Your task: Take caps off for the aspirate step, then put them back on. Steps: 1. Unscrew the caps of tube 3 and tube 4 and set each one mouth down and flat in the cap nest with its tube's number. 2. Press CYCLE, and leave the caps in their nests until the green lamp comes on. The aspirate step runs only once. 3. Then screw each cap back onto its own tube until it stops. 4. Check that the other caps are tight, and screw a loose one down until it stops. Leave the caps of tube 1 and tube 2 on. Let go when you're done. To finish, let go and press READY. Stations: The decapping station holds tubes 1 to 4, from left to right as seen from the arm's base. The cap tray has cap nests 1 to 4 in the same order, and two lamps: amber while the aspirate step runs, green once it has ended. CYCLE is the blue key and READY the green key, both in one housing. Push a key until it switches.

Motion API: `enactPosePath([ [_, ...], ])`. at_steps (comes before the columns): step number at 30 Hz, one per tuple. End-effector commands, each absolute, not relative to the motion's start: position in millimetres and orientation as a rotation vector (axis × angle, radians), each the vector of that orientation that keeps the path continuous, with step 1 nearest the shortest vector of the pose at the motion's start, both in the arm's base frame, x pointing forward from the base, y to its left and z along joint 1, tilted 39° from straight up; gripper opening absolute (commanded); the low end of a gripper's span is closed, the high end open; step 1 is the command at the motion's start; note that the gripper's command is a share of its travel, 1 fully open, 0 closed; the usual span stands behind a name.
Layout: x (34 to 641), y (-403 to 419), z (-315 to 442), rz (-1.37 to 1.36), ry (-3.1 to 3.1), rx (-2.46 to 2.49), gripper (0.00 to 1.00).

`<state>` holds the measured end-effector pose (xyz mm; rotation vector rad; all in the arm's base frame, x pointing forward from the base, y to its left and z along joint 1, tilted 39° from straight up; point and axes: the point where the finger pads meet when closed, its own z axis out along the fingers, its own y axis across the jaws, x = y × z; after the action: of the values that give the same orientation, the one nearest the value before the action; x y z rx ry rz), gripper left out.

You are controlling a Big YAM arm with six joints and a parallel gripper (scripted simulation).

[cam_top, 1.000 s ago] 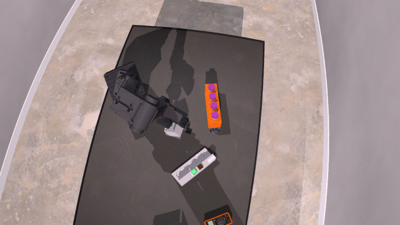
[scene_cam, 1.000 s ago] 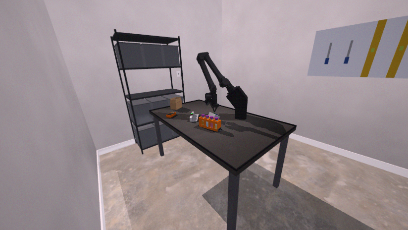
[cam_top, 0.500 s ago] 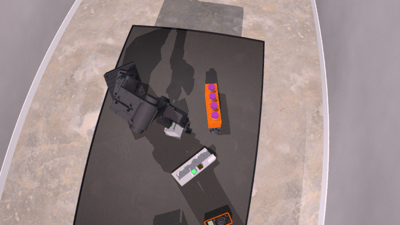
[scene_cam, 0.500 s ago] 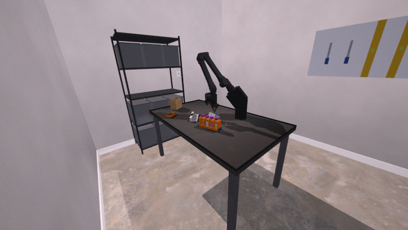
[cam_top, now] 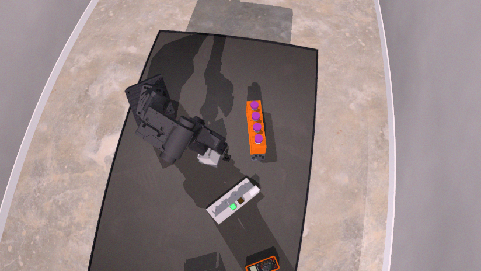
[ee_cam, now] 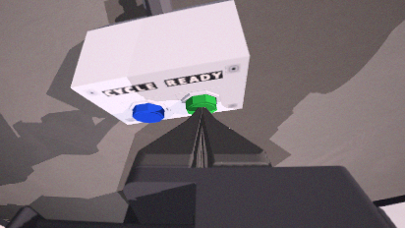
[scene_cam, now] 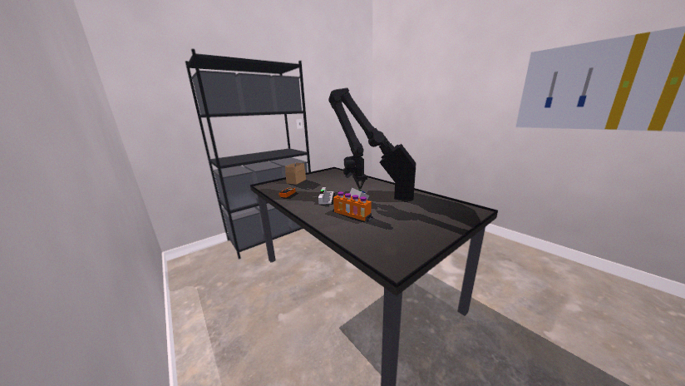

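one gripper (scene_cam: 360, 185) (ee_cam: 202, 114), fully closed, nothing held, tips placed at the green key (ee_cam: 201, 103); contact cannot be told. four purple caps seated on tubes.

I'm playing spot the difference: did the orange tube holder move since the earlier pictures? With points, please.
No. The orange tube holder (cam_top: 256, 148) (scene_cam: 352, 214) sits in the same spot against the table's edge (cam_top: 317, 67) (scene_cam: 337, 244).
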<state>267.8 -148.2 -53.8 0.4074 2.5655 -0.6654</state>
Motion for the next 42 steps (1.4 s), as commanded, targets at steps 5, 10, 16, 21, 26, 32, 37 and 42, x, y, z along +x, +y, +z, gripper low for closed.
enactPosePath([
  [5,273.9,-155.4,-58.3,-0.669,2.558,0.409,0.0],
  [10,274.7,-156.7,-60.3,-0.669,2.558,0.409,0.0],
  [16,274.7,-156.6,-60.2,-0.668,2.557,0.413,0.0],
  [21,274.7,-156.6,-60.2,-0.668,2.557,0.413,0.0],
  [26,274.7,-156.6,-60.2,-0.668,2.557,0.413,0.0],
  [32,274.7,-156.6,-60.2,-0.668,2.557,0.413,0.0],
  [37,274.7,-156.6,-60.2,-0.668,2.557,0.413,0.0],
  [42,274.7,-156.6,-60.2,-0.668,2.557,0.413,0.0],
])
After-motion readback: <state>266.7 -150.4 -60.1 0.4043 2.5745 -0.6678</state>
